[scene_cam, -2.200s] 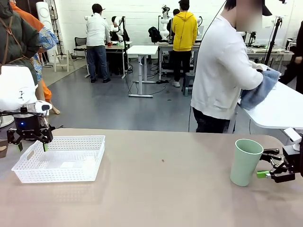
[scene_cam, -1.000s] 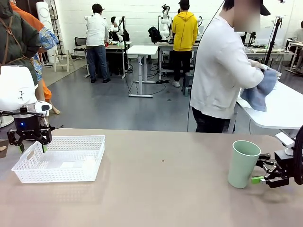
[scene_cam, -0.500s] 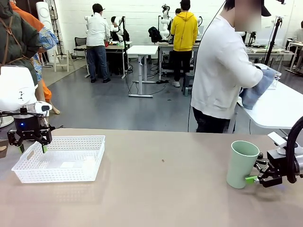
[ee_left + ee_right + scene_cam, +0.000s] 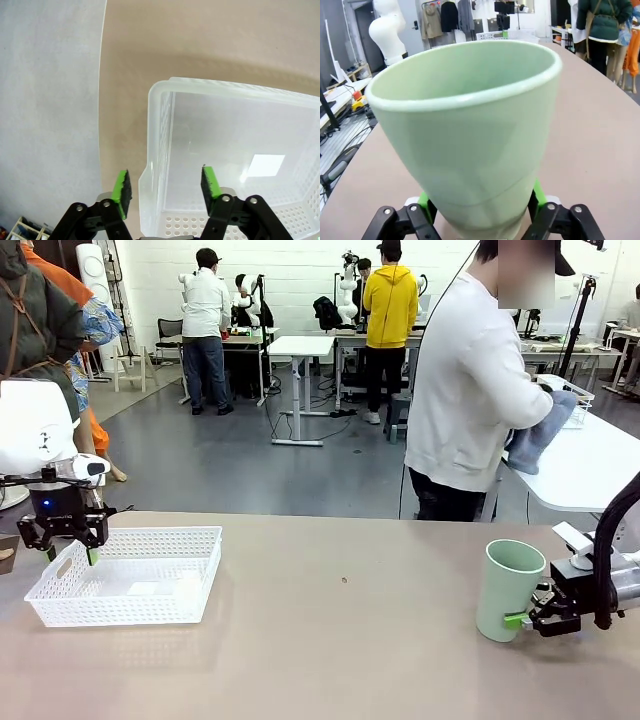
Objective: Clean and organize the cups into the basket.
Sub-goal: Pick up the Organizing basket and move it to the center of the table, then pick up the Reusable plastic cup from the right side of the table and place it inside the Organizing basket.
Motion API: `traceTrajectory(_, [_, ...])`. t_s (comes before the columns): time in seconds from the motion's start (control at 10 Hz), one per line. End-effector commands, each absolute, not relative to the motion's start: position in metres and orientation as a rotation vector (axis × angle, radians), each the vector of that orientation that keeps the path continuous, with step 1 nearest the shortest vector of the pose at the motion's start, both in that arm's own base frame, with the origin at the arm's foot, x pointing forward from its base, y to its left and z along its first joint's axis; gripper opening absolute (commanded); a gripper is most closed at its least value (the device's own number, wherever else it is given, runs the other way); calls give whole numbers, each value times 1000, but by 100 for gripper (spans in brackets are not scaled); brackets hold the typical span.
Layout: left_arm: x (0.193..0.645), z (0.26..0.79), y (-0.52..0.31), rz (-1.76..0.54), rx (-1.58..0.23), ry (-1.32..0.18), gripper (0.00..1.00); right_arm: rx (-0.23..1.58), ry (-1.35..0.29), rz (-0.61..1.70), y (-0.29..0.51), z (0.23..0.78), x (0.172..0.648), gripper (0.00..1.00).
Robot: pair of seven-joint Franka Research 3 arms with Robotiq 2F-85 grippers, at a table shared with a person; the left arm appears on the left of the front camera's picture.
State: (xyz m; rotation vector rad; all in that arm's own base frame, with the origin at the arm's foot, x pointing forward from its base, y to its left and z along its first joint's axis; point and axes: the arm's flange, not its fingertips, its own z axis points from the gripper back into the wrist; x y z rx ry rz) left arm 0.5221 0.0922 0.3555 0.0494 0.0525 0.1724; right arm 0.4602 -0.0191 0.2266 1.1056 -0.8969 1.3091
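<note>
You get bright, even overhead light: soft shadows on the table (image 4: 340, 640), one glare patch on the basket (image 4: 160, 135) floor.

Cup (image 4: 512, 590): pale mint, matte, no handle. Stands upright near the right end of the table (image 4: 340, 660), mouth up, and tapers to a narrow base. Sits pinched low on its wall by the right gripper (image 4: 480, 200) (hard to tell whether the base touches the tabletop).

Basket (image 4: 130, 612): white, shallow, rectangular, with lattice walls and a handle cutout in its end. Rests flat at the table's left end, empty, well apart from the cup.
</note>
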Motion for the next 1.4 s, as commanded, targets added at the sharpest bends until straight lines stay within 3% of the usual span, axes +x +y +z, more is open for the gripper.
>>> traceTrajectory(0.0, [517,359,93,153,20,63,20,1127,-907,1344,-21,223,464,19])
traceTrajectory(0.1, [516,359,94,151,19,64,0,1128,-908,1347,-21,222,464,0])
traceTrajectory(0.3, [516,360,94,151,22,64,0,1127,-905,1345,-22,222,464,0])
traceTrajectory(0.4, [516,360,94,152,24,63,0,1126,-906,1345,-23,222,464,23])
traceTrajectory(0.5, [516,360,94,154,24,62,0,1124,-906,1346,-23,222,464,23])
traceTrajectory(0.6, [516,360,94,159,24,63,0,1123,-904,1346,-23,221,464,0])
traceTrajectory(0.7, [516,360,94,164,23,63,0,1123,-904,1342,-24,221,464,23])
traceTrajectory(0.8, [516,361,94,169,21,63,0,1120,-904,1340,-25,222,463,0])
traceTrajectory(1.0, [516,360,94,174,21,60,0,1103,-911,1336,-27,225,462,0])
traceTrajectory(1.1, [514,361,93,169,20,49,0,1074,-912,1304,-29,231,460,62])
traceTrajectory(1.3, [512,363,82,151,21,66,0,1023,-920,1266,-36,266,448,62])
